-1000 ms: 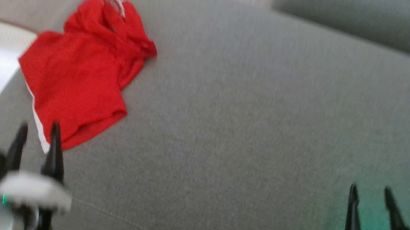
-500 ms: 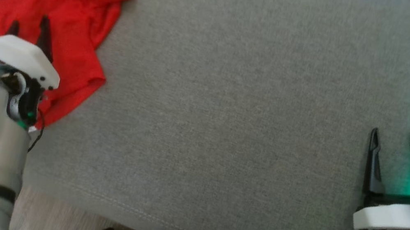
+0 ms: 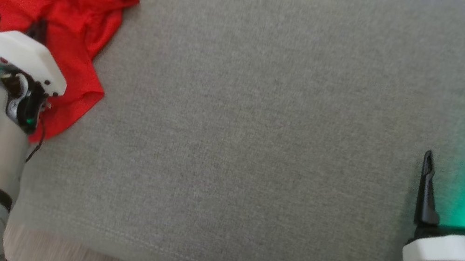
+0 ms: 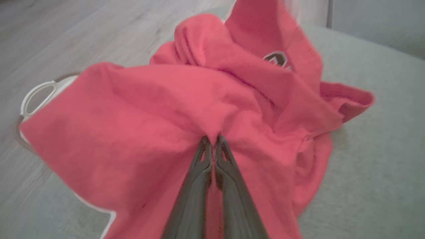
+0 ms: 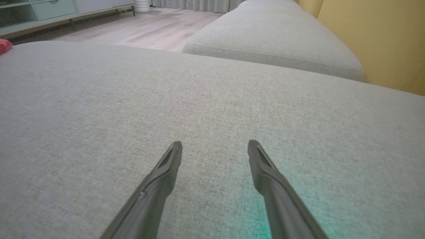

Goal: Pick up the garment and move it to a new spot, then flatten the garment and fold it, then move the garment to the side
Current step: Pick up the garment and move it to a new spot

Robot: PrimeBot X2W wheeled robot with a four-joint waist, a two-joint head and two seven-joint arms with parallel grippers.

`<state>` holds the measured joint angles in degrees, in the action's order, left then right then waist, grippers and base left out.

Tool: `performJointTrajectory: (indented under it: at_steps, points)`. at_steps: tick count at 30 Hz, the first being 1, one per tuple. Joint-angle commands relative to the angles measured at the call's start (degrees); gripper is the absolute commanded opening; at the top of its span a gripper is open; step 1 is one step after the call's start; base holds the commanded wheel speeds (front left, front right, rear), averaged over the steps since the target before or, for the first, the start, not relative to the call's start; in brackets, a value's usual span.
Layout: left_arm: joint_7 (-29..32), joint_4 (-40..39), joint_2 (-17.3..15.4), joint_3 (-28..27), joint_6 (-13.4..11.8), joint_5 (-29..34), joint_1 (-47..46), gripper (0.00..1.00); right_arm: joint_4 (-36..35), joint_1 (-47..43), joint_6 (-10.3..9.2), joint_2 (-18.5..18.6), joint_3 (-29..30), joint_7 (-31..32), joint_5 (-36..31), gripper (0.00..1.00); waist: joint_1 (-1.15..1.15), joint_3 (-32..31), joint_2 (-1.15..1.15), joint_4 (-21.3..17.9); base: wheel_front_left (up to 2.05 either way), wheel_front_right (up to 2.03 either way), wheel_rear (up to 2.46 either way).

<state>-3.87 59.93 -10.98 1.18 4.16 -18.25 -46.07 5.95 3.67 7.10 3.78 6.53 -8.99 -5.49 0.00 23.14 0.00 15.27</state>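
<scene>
One red garment (image 3: pixel 67 18) lies crumpled at the grey cushion's (image 3: pixel 261 130) far-left corner, in soft ridges, with white trim along one edge. Thin and limp, it looks light and should sag when lifted, so a gathered fold near its middle is a fair hold; there the left gripper (image 4: pixel 211 139) has its jaws pressed together, pinching a tuck of cloth. Over the cushion's near-right part the right gripper (image 3: pixel 450 160) hangs with jaws spread, empty.

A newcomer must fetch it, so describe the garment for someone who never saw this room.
Find the broad grey sofa cushion. At its left end lies a crumpled red garment, pinched by the left pincer. Its bright red stands out against the plain grey fabric.
</scene>
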Motion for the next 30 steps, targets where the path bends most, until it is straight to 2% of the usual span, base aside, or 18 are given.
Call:
performJointTrajectory:
  at_steps: [1,5,8,12,16,20,23,30]
  points:
    - [-0.9,-2.2,-3.5,-1.0,0.7,-0.3,-2.2,0.00,-1.1,-1.6,0.39,-0.4,-1.5,-0.8,0.4,1.00,0.00,-2.6,0.00,-0.4,0.00,0.00,0.00]
    - [-0.8,-7.0,-3.0,1.5,2.4,-0.3,-2.9,0.00,1.3,-2.6,0.39,-0.8,-2.0,-2.1,1.5,1.00,0.00,-7.2,0.00,-1.0,0.00,0.00,0.00]
    - [2.1,-13.0,-2.1,4.4,3.1,-1.0,-1.8,0.00,3.5,-3.6,0.39,-0.9,-2.6,-3.0,3.0,1.00,0.00,-11.2,0.00,-1.7,0.00,0.00,0.00]
    - [9.3,-25.5,-1.6,9.7,3.3,-4.5,2.0,0.00,5.6,-4.7,0.39,-0.9,-4.6,-3.8,5.7,1.00,0.00,-15.5,0.00,-3.6,0.00,0.00,0.00]
    - [18.7,-41.2,-3.9,15.6,3.3,-9.7,7.8,0.00,7.0,-5.0,0.39,-0.9,-5.7,-4.5,7.4,1.00,0.00,-18.2,0.00,-6.1,0.00,0.00,0.00]
    - [27.5,-55.5,-6.0,18.8,3.3,-14.7,13.2,0.00,8.2,-5.0,0.39,-0.9,-6.8,-5.0,8.7,1.00,0.00,-19.2,0.00,-9.4,0.00,0.00,0.00]
    - [32.0,-63.0,-6.1,20.0,3.3,-17.8,15.5,0.00,9.0,-4.6,0.39,-0.9,-7.4,-5.3,9.5,1.00,0.00,-19.4,0.00,-12.2,0.00,0.00,0.00]
    - [37.8,-70.7,-2.9,22.1,3.1,-25.2,15.3,0.00,10.7,-3.2,0.39,-0.9,-9.0,-5.8,11.1,1.00,0.00,-18.2,0.00,-19.2,0.00,0.00,0.00]
